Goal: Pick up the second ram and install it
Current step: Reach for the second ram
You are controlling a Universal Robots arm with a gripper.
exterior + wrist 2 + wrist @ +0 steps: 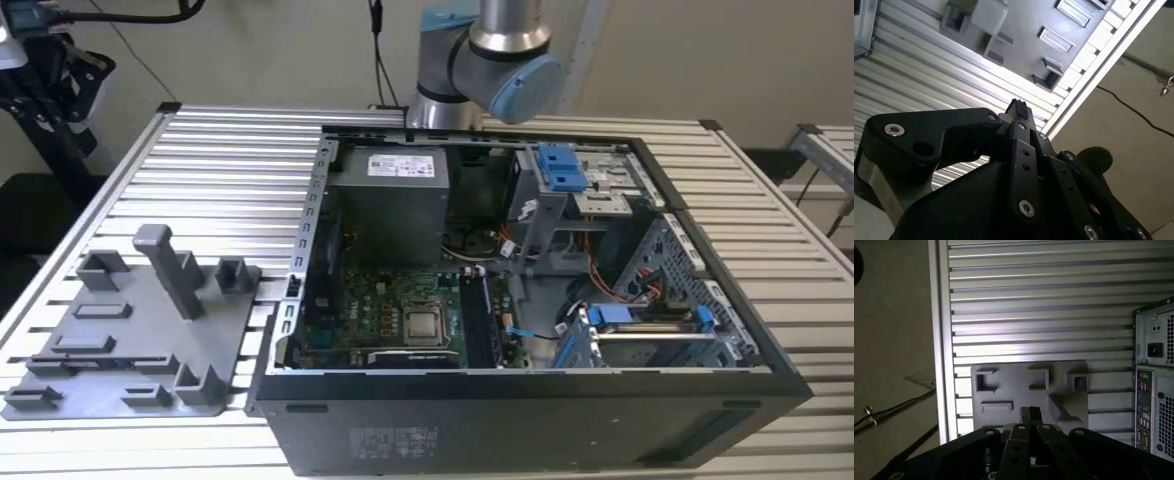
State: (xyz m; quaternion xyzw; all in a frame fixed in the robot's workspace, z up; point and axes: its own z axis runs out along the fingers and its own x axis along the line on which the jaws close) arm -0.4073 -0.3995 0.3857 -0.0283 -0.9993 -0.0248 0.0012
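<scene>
A slatted metal table (774,200) carries everything. On it lies an open computer case (534,420), its side off and its inside facing up. Behind the case's far edge rises the arm (501,60), a silver tube that ends in a blue-capped joint and climbs past the exterior view's upper edge.

On the table, at the exterior view's left and just beside the case, sits a flat grey tray (134,340) with upright posts. Inside the case lies the wide green motherboard (380,300).

In both wrist views the gripper (1030,415) hangs well above the tray, pointing down toward it, with the table's edge and the floor beyond. Its black jaws are pressed together at the tips.

On the motherboard sits a square silver chip (424,325). Just to the exterior view's right of it, a slim dark stick (477,318) stands on edge in the memory slots. Whether this is the second ram cannot be told.
</scene>
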